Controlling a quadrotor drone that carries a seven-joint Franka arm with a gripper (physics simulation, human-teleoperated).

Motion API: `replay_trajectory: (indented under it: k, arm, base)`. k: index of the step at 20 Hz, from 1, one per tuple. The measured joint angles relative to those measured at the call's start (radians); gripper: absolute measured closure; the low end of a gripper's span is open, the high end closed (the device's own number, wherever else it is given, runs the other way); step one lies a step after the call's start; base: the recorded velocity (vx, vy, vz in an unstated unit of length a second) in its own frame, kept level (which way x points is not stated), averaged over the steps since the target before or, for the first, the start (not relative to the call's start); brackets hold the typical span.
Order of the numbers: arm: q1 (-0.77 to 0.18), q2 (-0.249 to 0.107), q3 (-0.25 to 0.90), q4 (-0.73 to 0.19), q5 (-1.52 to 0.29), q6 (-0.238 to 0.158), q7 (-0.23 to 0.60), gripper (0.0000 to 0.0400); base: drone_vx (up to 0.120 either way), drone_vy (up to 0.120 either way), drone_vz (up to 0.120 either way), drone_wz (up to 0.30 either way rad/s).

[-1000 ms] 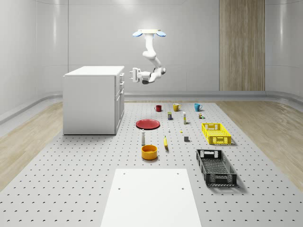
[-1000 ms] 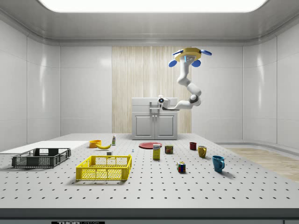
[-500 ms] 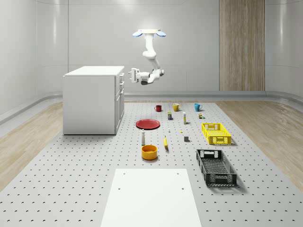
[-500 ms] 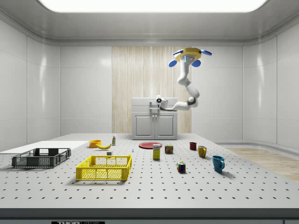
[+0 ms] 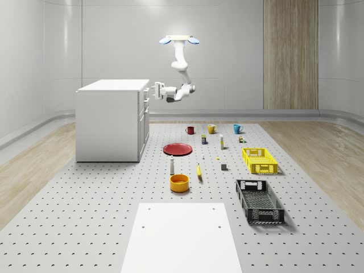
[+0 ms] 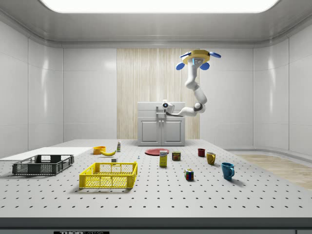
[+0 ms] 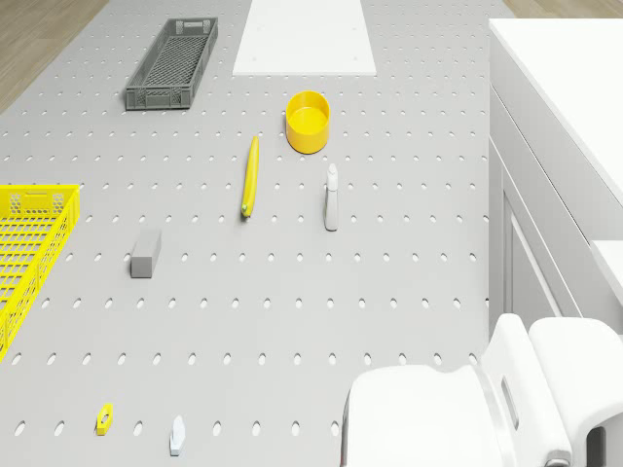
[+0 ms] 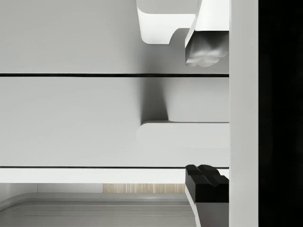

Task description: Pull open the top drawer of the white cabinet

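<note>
The perforated worktop [image 5: 85,216] is being occupied toward the whole-scene view's left by the white cabinet [image 5: 111,122], whose front is facing the whole-scene view's right. The drone [image 5: 179,40] is hovering high over the worktop, off the cabinet's front side, and its arm [image 5: 181,71] is being bent down toward the cabinet's upper edge. The top drawer [image 8: 94,120] is being seen shut in the wrist view, flush with the fronts beside it. Its handle [image 8: 184,130] is being straddled by the claw [image 8: 207,116], whose two fingertips [image 8: 206,52] are being held spread apart, one to each side of the bar, neither pressed against it. On the worktop a black crate [image 5: 259,201], a yellow crate [image 5: 259,160], a red plate [image 5: 177,149], a yellow bowl [image 5: 179,182] and a banana [image 5: 199,170] are lying.
</note>
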Motion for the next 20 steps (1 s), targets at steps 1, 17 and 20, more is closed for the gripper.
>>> replay_trajectory:
  k: [1,17,20]
  arm:
    - [-0.004,0.005,0.007,0.002,0.006,-0.001,-0.002,0.0095]
    - [-0.083,0.057,0.092,0.000,0.082,-0.030,-0.050,0.0095]
    - [-0.097,0.068,0.109,0.004,0.095,-0.033,-0.054,0.0095]
  base:
    - [0.000,0.000,0.000,0.000]
    - [0.000,0.000,0.000,0.000]
    - [0.000,0.000,0.000,0.000]
